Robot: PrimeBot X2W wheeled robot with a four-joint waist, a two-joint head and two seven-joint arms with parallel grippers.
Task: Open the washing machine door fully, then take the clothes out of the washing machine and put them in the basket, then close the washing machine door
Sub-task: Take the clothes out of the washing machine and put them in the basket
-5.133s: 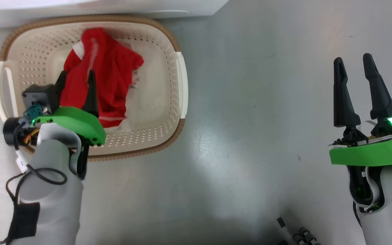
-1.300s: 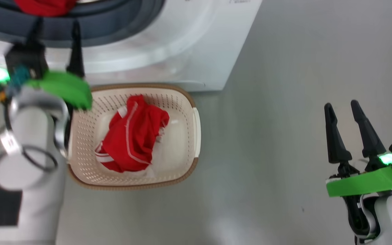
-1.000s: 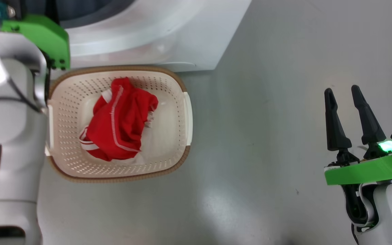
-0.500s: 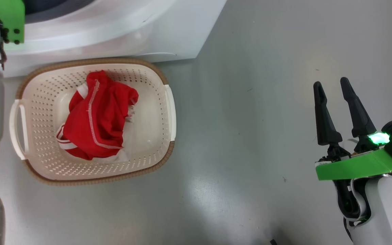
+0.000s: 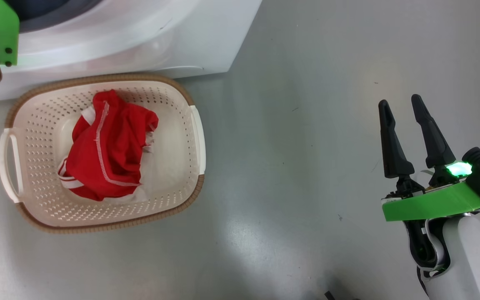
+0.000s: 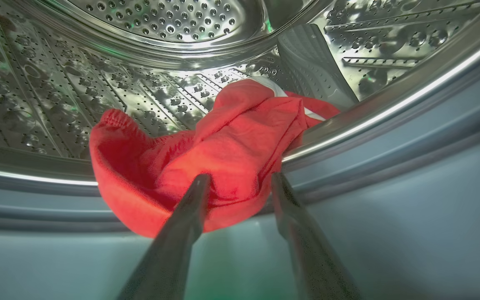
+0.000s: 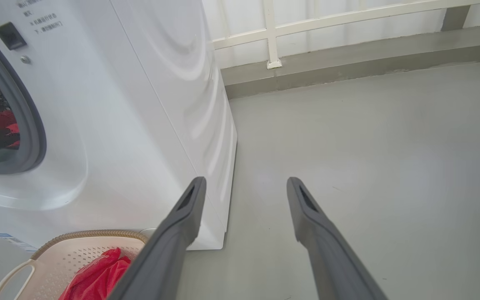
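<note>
Left arm reaches into white front-loading washing machine (image 5: 140, 37); my left end effector (image 6: 238, 179) fingers apart, framing white-trimmed red garment (image 6: 231, 141) draped over perforated steel drum (image 6: 161, 21) lip. My right end effector (image 5: 399, 100) apart above grey floor (image 5: 306, 146). Head view: red white-striped garment (image 5: 106, 154) in cream perforated plastic basket (image 5: 181, 200).

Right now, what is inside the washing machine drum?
A red garment lies at the lip of the drum, spilling onto the gasket, before the open left claw. Anything beneath it is covered.

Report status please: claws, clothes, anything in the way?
Left claw open, tips at red cloth on drum lip. Right claw open, empty. Another red garment lies in basket. Path looks free.
</note>
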